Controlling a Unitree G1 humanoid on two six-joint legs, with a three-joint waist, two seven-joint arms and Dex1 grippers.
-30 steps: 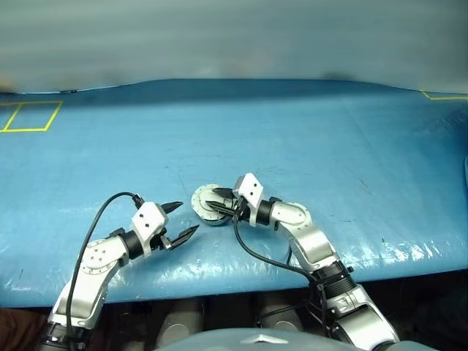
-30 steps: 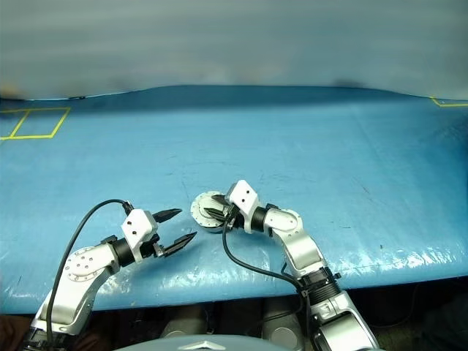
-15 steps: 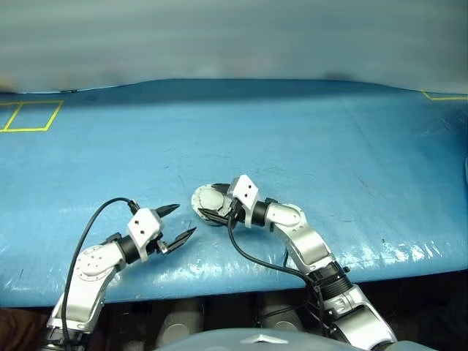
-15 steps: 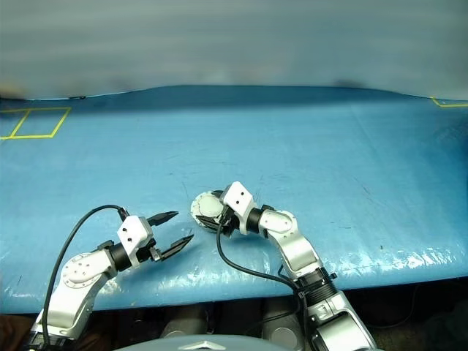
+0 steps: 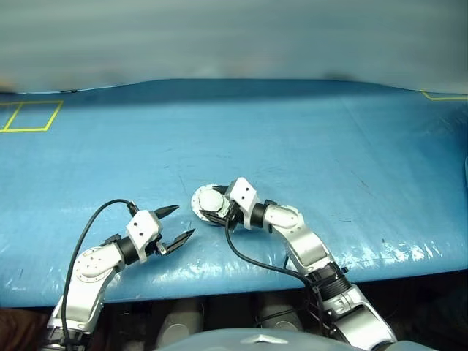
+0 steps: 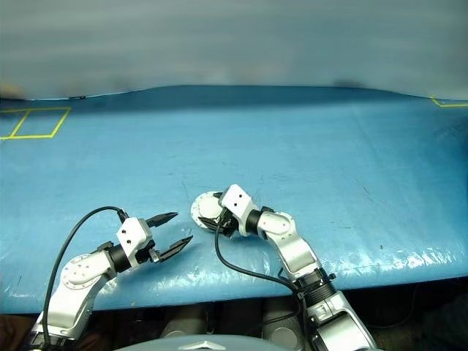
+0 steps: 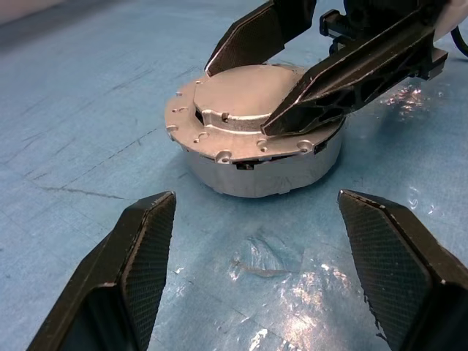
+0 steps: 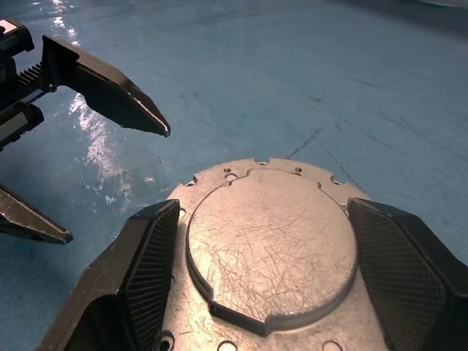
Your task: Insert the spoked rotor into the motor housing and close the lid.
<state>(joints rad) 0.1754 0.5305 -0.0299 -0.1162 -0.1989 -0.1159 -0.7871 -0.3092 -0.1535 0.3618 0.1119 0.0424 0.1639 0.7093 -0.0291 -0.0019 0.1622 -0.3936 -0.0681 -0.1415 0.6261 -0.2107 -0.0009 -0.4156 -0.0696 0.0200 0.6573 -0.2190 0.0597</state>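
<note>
The right hand (image 5: 213, 212) sits just below the centre of the left eye view, its two black fingers (image 8: 150, 270) spread wide to either side of the lid (image 8: 270, 248). In the right wrist view the fingers flank the lid's raised round face; whether their pads touch its rim I cannot tell. The lid lies plain grey face up, scratched, with small holes around its flange. It rests on top of the motor housing (image 7: 270, 172), which in the left wrist view is a pale round wall under the overhanging flange, standing flat on the tabletop (image 5: 307, 139). The spoked rotor cannot be made out under the closed lid.

The left hand (image 5: 173, 222) is at the lower left of the left eye view, near the housing but apart from it. Its fingers (image 7: 135, 256) are also spread, with nothing between them, and their tips point toward the housing. A black cable (image 5: 91, 227) loops from the left wrist.

The tabletop is covered in blue sheet. Yellow tape lines (image 5: 29, 117) mark a rectangle at the upper left of the frame, and another yellow corner (image 5: 442, 95) sits at the upper right.
</note>
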